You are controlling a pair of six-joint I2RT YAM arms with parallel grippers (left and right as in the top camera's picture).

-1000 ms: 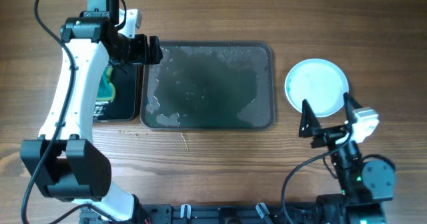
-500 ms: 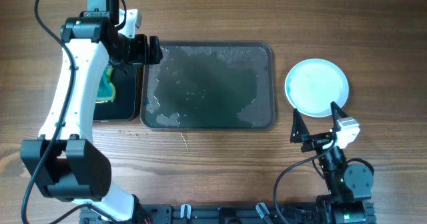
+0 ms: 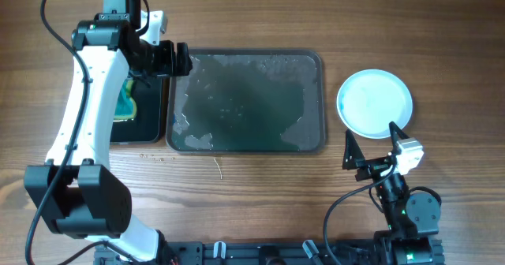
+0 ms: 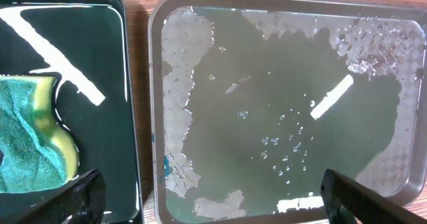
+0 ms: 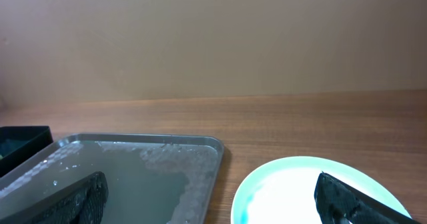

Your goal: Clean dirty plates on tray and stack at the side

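Left of the tray [image 3: 312, 68], the left arm hides part of the black tub [image 3: 148, 117], where a green-and-yellow sponge [image 4: 27, 144] lies. The tray holds only a blotchy wet film. Right of it, a narrow gap away, the plates [image 3: 375, 99] show as one pale disc, their count unclear. The left gripper [image 3: 170, 60] hangs splayed over the tray's left edge. The right gripper [image 3: 373, 143] is splayed too, grasping nothing.

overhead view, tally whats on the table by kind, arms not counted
tray: 1
black tub: 1
sponge: 1, lying in the tub
plates: 1 showing from above; any beneath it are hidden
total: 4 showing
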